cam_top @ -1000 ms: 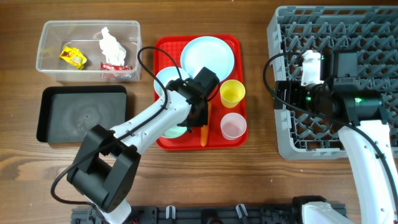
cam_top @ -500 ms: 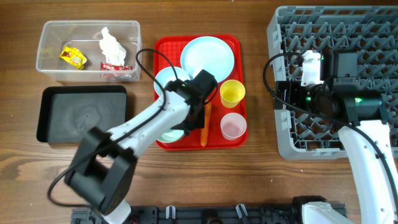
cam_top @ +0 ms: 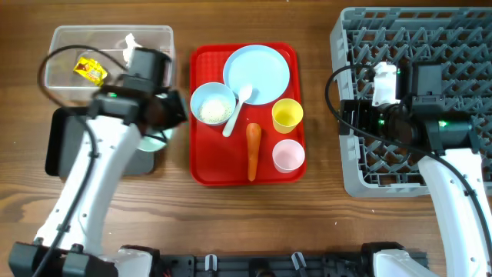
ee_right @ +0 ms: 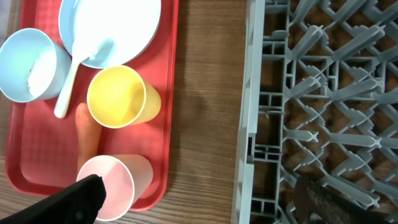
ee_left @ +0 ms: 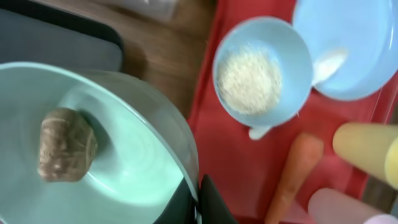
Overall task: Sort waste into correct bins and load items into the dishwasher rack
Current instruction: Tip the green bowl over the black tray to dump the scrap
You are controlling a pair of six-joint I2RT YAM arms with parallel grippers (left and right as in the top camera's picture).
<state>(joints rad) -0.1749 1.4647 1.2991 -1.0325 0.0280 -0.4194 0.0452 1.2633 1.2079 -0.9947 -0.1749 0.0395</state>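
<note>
- Moved since the earlier frame: the left gripper (ee_left: 198, 202) has been swung off the red tray (cam_top: 206, 168) toward the left edge of the bench, and the green bowl (ee_left: 124, 155) has been carried with it; the right arm has not been shifted
- the rim of the green bowl is pinched between the left gripper's fingers, as is seen in the left wrist view; a brown lump (ee_left: 65, 144) is lying inside the bowl
- the bowl is held over the right end of the black tray (cam_top: 65, 146), which is set by the left edge of the bench; whether it touches the tray cannot be told
- a clear tub (cam_top: 58, 77) is placed at the far left corner, just beyond the black tray; a yellow wrapper (cam_top: 90, 70) and a white tissue (cam_top: 128, 46) are seen in it, the tissue partly hidden by the arm
- on the red tray, mid-bench, a blue bowl (cam_top: 212, 103) holding rice (cam_top: 213, 111) is set beside a plate (cam_top: 261, 69); a spoon (cam_top: 237, 108) is laid from the plate's rim down past the bowl
- a carrot (cam_top: 253, 150) is laid lengthwise toward the near edge, with a yellow cup (cam_top: 286, 115) and a pink cup (cam_top: 288, 155) to its right
- the rack (cam_top: 453, 46) is set at the far right corner
- the right gripper (ee_right: 199, 186) is spread wide and holds nothing; it is poised over the rack's left rim
</note>
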